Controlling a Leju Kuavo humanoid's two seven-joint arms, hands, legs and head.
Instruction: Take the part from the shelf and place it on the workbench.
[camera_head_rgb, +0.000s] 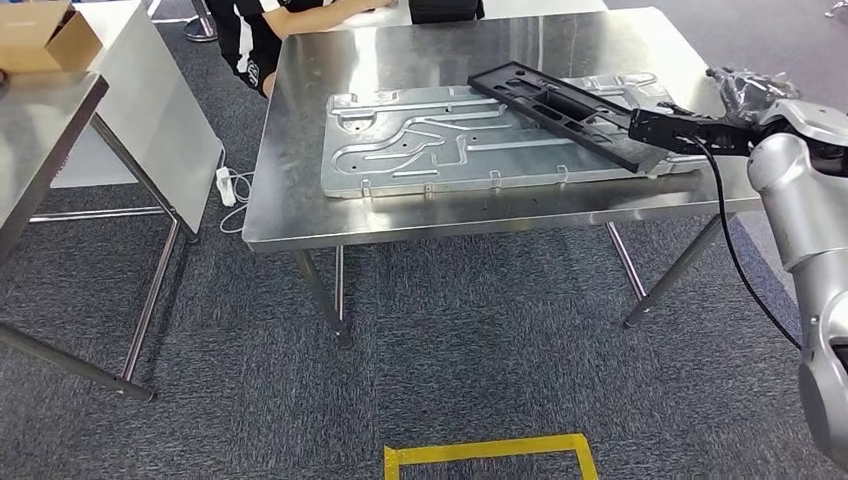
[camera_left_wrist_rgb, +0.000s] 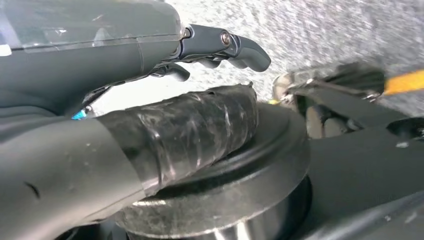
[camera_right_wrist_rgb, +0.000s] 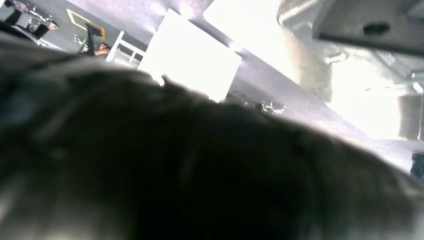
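Note:
A long black frame-like part (camera_head_rgb: 560, 108) lies slanted over a silver stamped metal plate (camera_head_rgb: 430, 140) on the steel workbench (camera_head_rgb: 300, 215). My right hand (camera_head_rgb: 685, 130) grips the part's near right end at the table's right edge; whether the far end touches the plate I cannot tell. In the right wrist view a dark blur covers most of the picture, with the part's edge (camera_right_wrist_rgb: 370, 25) showing in a corner. My left hand (camera_left_wrist_rgb: 150, 75) hangs over the carpet, its taped thumb and dark fingers (camera_left_wrist_rgb: 225, 45) apart and holding nothing.
A person (camera_head_rgb: 265, 30) stands at the workbench's far side. A second steel table (camera_head_rgb: 40, 130) at the left carries a cardboard box (camera_head_rgb: 40, 35), with a white board (camera_head_rgb: 150, 100) leaning beside it. A yellow floor marking (camera_head_rgb: 490, 455) lies on the carpet in front of me.

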